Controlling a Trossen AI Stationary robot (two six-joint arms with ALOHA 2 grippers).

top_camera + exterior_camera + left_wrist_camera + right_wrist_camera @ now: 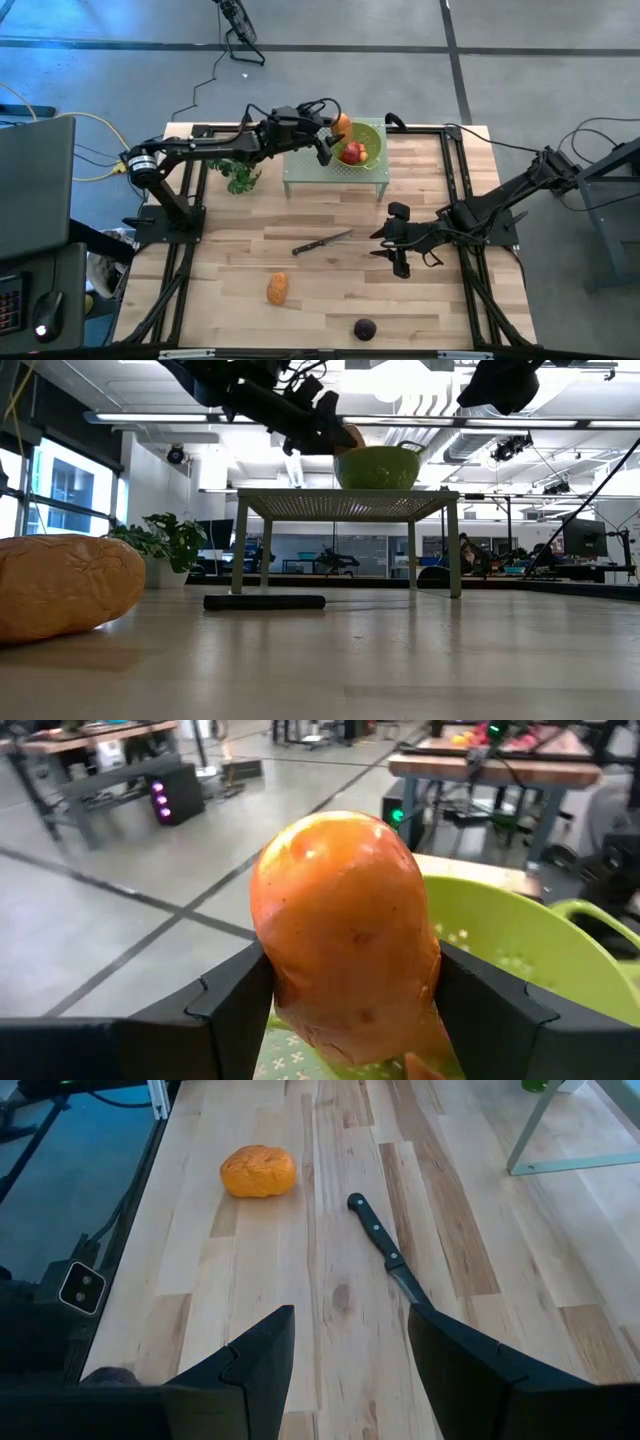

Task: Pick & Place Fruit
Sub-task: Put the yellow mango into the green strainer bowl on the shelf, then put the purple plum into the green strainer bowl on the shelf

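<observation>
Over the rim of the lime-green perforated bowl (368,137), the left gripper (333,137) has its fingers (235,1005) clamped on a smooth orange oblong fruit (345,935). A red apple-like fruit (353,153) sits inside the bowl. Well away from the bowl, the right gripper (393,236) hangs over the wooden counter (300,290), fingers partly open.

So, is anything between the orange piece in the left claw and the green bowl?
Nothing visible. The left claw holds the orange fruit at the rim of the green bowl, with only open air between them.
</observation>
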